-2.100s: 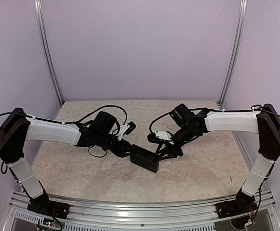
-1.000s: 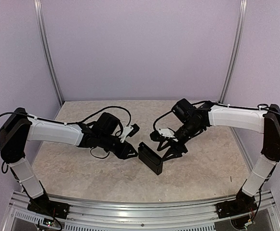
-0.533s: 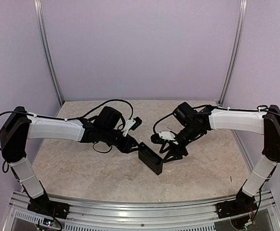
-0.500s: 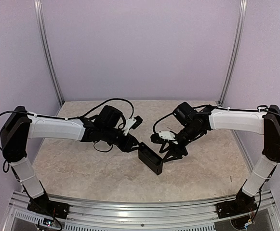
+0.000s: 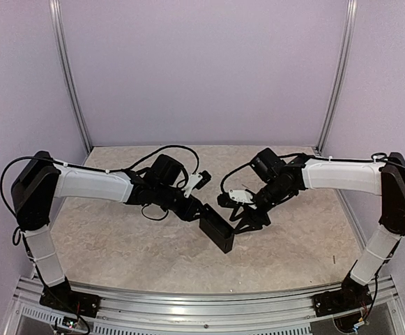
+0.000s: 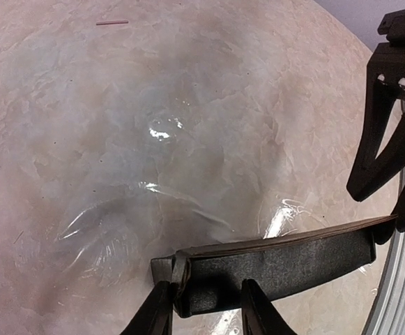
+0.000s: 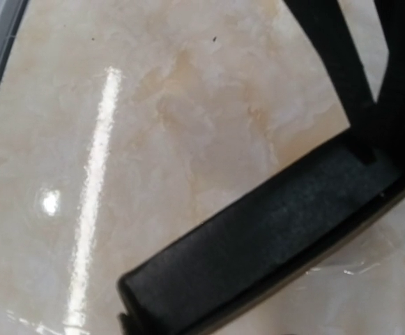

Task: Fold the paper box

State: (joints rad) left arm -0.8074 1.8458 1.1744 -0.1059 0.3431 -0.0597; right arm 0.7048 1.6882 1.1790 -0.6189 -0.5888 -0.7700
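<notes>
The paper box point(image 5: 218, 234) is a slim matte black cardboard box lying mid-table between the two arms. In the left wrist view the paper box point(image 6: 293, 265) runs left to right. My left gripper point(image 6: 205, 310) is part open at its near end, one finger on each side. My right gripper point(image 6: 369, 216) stands at the far end, jaws apart, with table showing between the rear finger point(image 6: 378, 132) and the box. From above, the left gripper point(image 5: 201, 215) and right gripper point(image 5: 244, 222) flank the box. The right wrist view shows the paper box point(image 7: 272, 237) but not its own fingers.
Marbled beige table point(image 5: 118, 244) with a metal rail point(image 5: 202, 307) along the near edge, also in the left wrist view as rail point(image 6: 397, 300). Purple walls and two metal uprights point(image 5: 70, 77) enclose the back. A small red sliver point(image 6: 111, 22) lies on the table.
The left arm has reached further right and slightly back, carrying its end of the box. The box has turned a little. The right gripper has stayed at the other end.
</notes>
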